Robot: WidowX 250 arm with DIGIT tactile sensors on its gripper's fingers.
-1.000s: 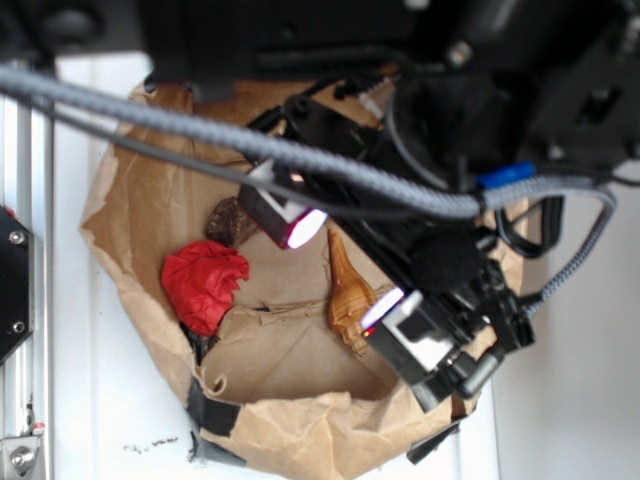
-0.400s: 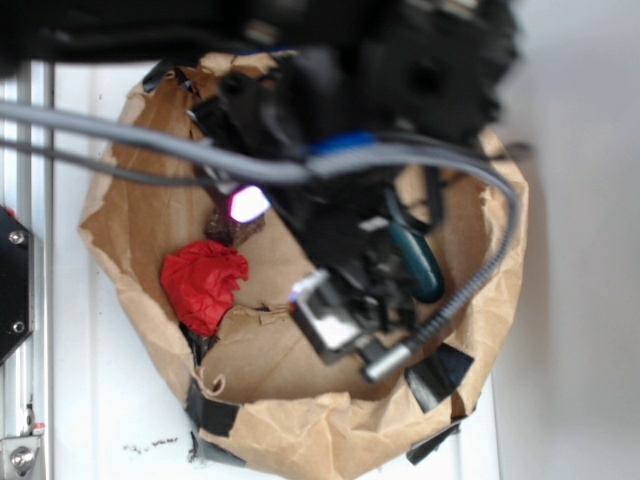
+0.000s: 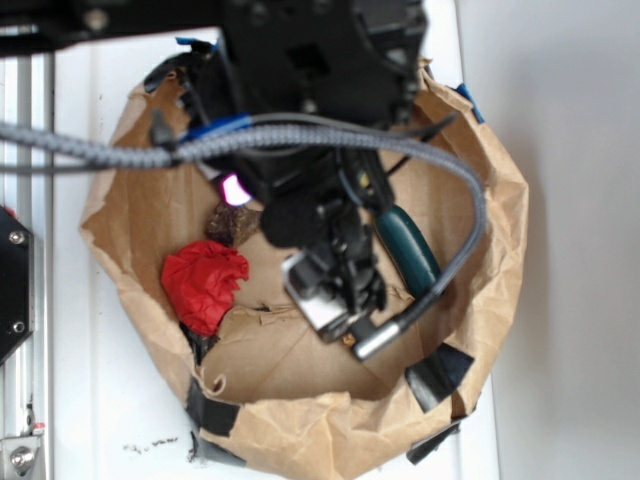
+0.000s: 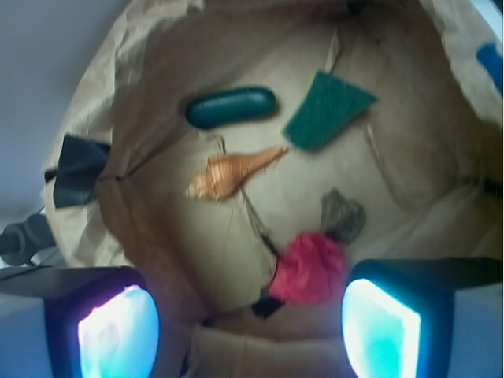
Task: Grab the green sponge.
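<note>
Green sponge (image 4: pixel 328 111) lies well beyond the open pincer (image 4: pixel 248 331).

Exterior looks straight down — wrist peers closer into the bag (image 4: pixel 441 142).

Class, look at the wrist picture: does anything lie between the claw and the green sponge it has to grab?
Nothing covers the green sponge; it lies flat and bare on the paper. The open claw hangs high above the bag. In that view the red crumpled object and the dark lump lie nearer the claw, so it must travel past them.
</note>
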